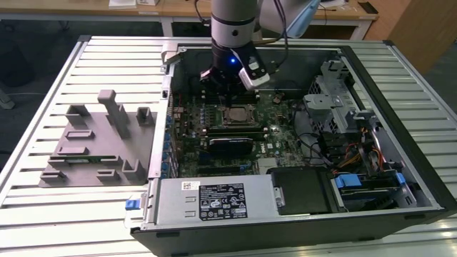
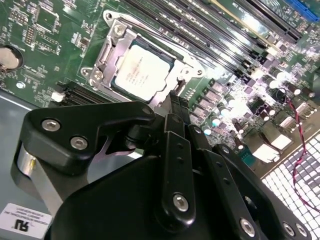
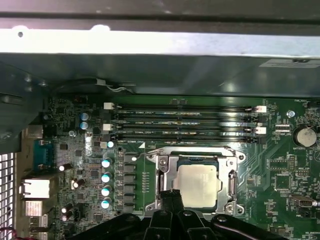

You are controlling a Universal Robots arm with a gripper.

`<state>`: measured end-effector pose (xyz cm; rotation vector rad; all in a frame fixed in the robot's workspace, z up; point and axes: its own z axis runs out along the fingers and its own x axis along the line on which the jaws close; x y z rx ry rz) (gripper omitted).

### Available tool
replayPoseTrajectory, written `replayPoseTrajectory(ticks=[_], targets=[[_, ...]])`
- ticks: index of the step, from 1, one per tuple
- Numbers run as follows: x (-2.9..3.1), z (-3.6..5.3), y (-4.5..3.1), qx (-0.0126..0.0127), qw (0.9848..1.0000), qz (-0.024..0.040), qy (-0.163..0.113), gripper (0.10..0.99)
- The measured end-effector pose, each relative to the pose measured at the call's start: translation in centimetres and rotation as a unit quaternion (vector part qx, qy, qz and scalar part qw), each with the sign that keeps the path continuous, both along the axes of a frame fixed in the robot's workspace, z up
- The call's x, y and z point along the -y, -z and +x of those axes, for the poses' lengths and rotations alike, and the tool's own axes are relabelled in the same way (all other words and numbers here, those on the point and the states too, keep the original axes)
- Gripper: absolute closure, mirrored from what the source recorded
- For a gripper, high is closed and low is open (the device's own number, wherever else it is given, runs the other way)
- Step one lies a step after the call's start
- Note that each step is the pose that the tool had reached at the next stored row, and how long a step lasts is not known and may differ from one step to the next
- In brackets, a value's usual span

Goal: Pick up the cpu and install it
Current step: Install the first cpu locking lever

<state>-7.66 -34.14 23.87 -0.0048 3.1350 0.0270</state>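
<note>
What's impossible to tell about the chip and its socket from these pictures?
Chip seating, exterior view: too small to judge.
Socket frame, first wrist view: edge nearest the pincer hidden behind it.
Socket frame, second wrist view: one corner behind the pincer.

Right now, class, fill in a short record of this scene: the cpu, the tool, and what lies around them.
cpu: lies flat in the socket, metal top up
socket: metal frame around the cpu, on the board
tool: shut, holds nothing, hangs over the socket's edge
memory slots: long rows beside the socket
tray: grey, on the table, at the exterior view's left of the open case
</note>
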Motion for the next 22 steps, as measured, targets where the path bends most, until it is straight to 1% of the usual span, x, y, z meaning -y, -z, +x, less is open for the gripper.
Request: replayPoseTrajectory(ticks=[4, 9, 22], targets=[[0.02, -0.48, 0.00, 0.0000, 1.0000, 0.0004, 0.000, 0.980], [0.04, -0.85, 0.00, 0.0000, 1.0000, 0.0006, 0.000, 0.980], [0.09, -1.44, 0.00, 0.0000, 1.0000, 0.0012, 0.000, 0.980]])
